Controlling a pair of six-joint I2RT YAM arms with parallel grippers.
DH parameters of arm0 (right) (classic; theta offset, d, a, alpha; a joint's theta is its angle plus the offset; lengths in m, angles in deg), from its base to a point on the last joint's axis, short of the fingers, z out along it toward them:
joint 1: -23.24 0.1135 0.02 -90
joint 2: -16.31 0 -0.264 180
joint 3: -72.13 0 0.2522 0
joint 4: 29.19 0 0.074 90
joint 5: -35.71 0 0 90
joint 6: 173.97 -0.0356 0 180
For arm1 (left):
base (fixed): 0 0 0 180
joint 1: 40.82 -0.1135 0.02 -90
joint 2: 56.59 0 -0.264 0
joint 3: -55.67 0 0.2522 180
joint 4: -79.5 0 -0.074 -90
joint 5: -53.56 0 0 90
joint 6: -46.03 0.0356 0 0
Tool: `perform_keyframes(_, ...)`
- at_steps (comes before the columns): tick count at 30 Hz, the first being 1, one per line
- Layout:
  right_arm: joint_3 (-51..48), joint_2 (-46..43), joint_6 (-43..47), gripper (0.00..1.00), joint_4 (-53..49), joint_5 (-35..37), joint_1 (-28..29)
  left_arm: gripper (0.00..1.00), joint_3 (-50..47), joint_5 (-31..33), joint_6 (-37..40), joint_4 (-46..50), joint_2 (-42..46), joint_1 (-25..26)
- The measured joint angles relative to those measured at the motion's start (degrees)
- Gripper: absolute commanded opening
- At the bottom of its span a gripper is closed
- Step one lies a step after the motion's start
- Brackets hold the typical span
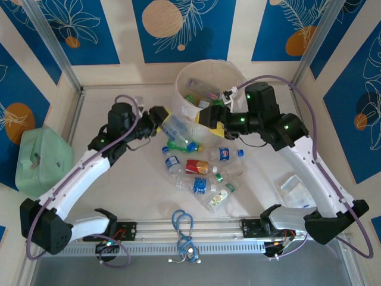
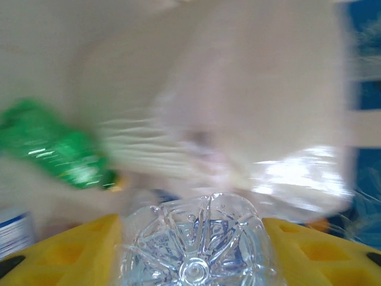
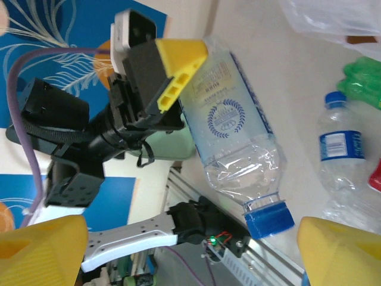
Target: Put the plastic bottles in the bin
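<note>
Your left claw (image 1: 159,118) is gripping a clear blue-labelled bottle (image 3: 229,119) by its body. The bottle's moulded base is facing the wrist camera between the yellow fingers (image 2: 65,250), and its blue cap is at the far end. The bin (image 1: 180,95) is sitting just ahead of that claw, with a few bottles lying inside. Your right claw (image 1: 214,122) is hanging beside the bin's near wall, jaws standing wide apart with nothing between them, facing the left claw. The other bottles (image 1: 200,167) are lying on the bench (image 1: 137,190), below and between the two claws.
</note>
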Motion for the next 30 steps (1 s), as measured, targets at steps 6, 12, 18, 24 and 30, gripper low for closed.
perform_keyframes(6, 4.83, 0.94, 1.09, 0.98, -1.99, -0.13, -1.51, 0.48, 5.79, -10.73, -0.57, -12.17, -5.16, 0.0)
perform_keyframes(12, 8.0, 2.27, 4.33, 1.0, -5.75, 2.49, -0.94, 0.48, 7.41, -17.38, -0.94, -15.72, -7.02, 0.0)
perform_keyframes(18, 10.67, 6.38, 6.23, 0.96, -6.67, 2.86, 1.97, 0.49, 7.37, -21.86, -4.35, -23.06, -8.26, 0.0)
perform_keyframes(24, 10.47, 8.04, 4.59, 0.89, -2.69, -1.42, 2.21, 0.49, 6.27, -23.63, -8.81, -32.3, -9.11, 0.0)
perform_keyframes(30, 8.24, 8.09, 0.61, 0.82, 4.72, -6.01, 2.03, 0.49, 6.03, -24.65, -12.11, -38.05, -10.47, 0.0)
